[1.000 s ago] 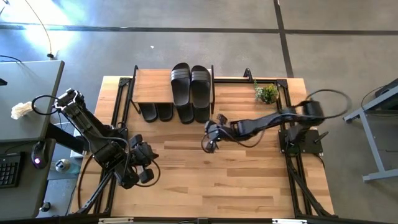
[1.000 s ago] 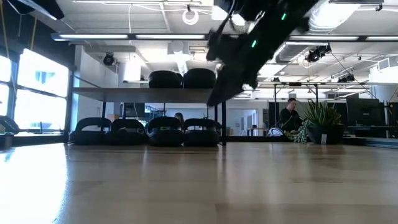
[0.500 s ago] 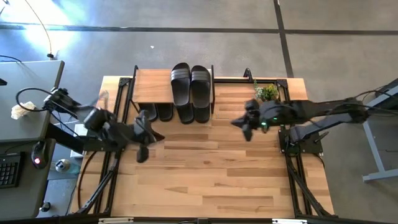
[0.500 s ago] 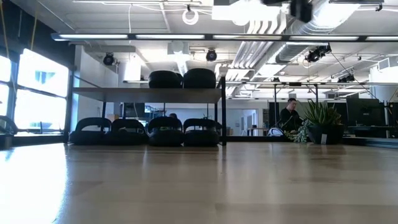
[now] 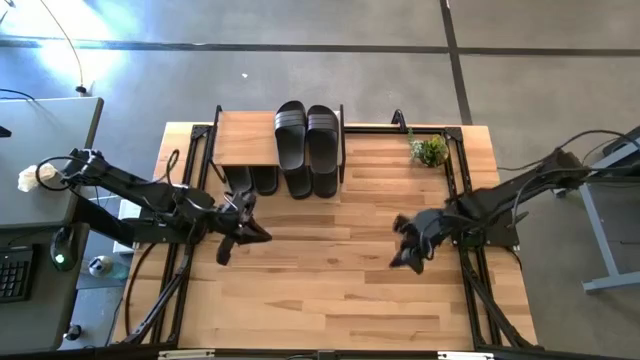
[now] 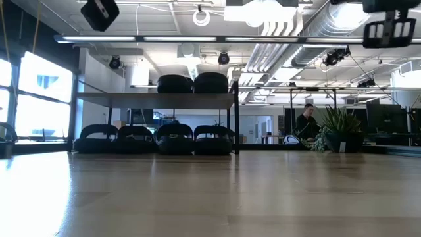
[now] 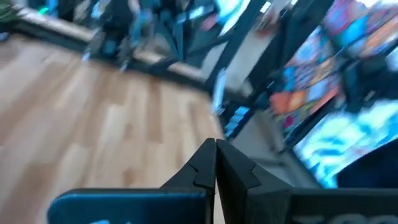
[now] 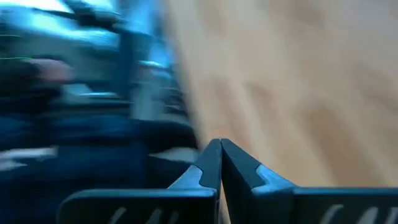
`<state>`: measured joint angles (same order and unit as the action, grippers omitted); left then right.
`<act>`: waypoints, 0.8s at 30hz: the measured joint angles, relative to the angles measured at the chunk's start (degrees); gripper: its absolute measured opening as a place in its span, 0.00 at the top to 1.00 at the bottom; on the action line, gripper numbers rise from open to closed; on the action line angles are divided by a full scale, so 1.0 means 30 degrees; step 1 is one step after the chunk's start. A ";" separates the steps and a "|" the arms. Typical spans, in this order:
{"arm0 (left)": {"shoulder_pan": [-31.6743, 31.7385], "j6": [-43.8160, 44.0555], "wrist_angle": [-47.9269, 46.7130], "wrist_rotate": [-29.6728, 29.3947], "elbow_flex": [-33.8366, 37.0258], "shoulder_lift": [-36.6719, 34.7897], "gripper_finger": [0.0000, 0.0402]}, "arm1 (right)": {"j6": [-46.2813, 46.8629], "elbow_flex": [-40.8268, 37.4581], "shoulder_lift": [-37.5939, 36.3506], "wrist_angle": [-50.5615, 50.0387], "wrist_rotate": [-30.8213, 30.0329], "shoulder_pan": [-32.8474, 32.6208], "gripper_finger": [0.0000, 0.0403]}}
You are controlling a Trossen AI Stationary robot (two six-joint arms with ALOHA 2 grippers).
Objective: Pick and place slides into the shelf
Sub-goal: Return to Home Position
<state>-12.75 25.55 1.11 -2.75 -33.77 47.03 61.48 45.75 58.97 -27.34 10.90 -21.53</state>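
The shelf [image 5: 245,140] stands at the table's far left. Two black slides [image 6: 193,83] lie side by side on its wood top board [image 6: 131,96]. Several more slides [image 6: 154,139] stand in a row on the tabletop under it. My left gripper [image 5: 256,234] hangs shut above the table, just in front of the shelf, with nothing in it. My right gripper [image 5: 398,258] hangs shut over the table's right half, by its own base, also holding nothing. Each wrist view shows its own shut fingertips, left [image 7: 216,152] and right [image 8: 220,152], over bare wood.
A small potted plant [image 5: 428,150] stands at the far right corner. Black frame rails [image 5: 462,170] run along the table's sides. A desk [image 5: 40,160] stands beyond the left edge. In the low view a person [image 6: 306,122] sits far behind the table.
My right gripper has drawn back from the shelf's slides, rising and going toward the table's right edge, then toward the near edge. My left gripper has swung from the near left toward the shelf and tipped up to almost level. Both stayed shut. The slides have not moved.
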 joint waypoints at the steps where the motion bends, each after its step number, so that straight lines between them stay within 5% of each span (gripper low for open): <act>1: 0.0000 0.0303 0.1366 0.0143 0.0589 0.0000 1.00 | -0.0222 -0.0901 0.0236 0.2987 0.0378 -0.0032 1.00; 5: 0.0015 0.0282 0.4409 -0.0232 0.0853 0.0153 1.00 | -0.2716 -0.3660 0.1858 1.4919 0.0627 0.1394 1.00; 9: 0.0435 -0.2116 0.4547 -0.1178 -0.0855 -0.0154 1.00 | -0.7745 -0.3332 0.2730 1.9548 0.1812 0.4303 1.00; 16: 0.2340 -0.5885 0.1877 -0.0492 -0.4739 -0.2021 1.00 | -1.4386 0.1707 0.0307 1.5197 0.5021 0.8847 1.00; 21: 0.3072 -0.6942 -0.1151 -0.1232 -0.6291 -0.3951 1.00 | -1.8864 0.5999 -0.2637 0.6371 0.1917 1.0192 1.00; 24: 0.3133 -0.7091 -0.2552 -0.1904 -0.6211 -0.5357 1.00 | -1.9512 0.6903 -0.4348 0.4768 -0.0288 1.0060 1.00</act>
<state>-3.36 4.27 -6.54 -8.46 -52.40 30.96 2.94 66.46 45.93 -13.03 10.04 8.65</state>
